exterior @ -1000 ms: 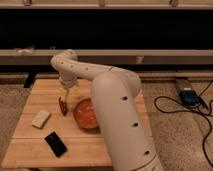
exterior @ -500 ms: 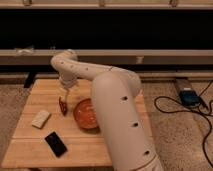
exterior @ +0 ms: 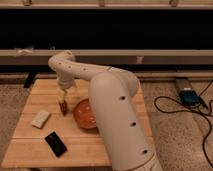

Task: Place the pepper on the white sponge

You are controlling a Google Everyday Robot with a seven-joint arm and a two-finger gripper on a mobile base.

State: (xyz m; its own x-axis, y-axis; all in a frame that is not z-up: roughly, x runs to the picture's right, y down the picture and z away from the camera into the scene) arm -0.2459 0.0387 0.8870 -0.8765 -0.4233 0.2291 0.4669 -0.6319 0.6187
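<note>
Gripper points straight down, open above the pepper — the dark-red chili is below its tips on the left-centre of the wooden counter, closer to the back edge than the front.

White sponge lies flat to the front-left of the pepper, near the counter's left edge, apart from it and set at an angle. Orange-red bowl sits just right of the pepper, approx mid-counter, its right side hidden behind the robot's white arm. Black phone-like slab lies flat toward the front-left corner, in front of the sponge, also angled.

Arm reaches in from the front-right w/ its elbow bent over the back edge. Off the counter's right side — a small blue-grey box and black cables on the speckled floor.
</note>
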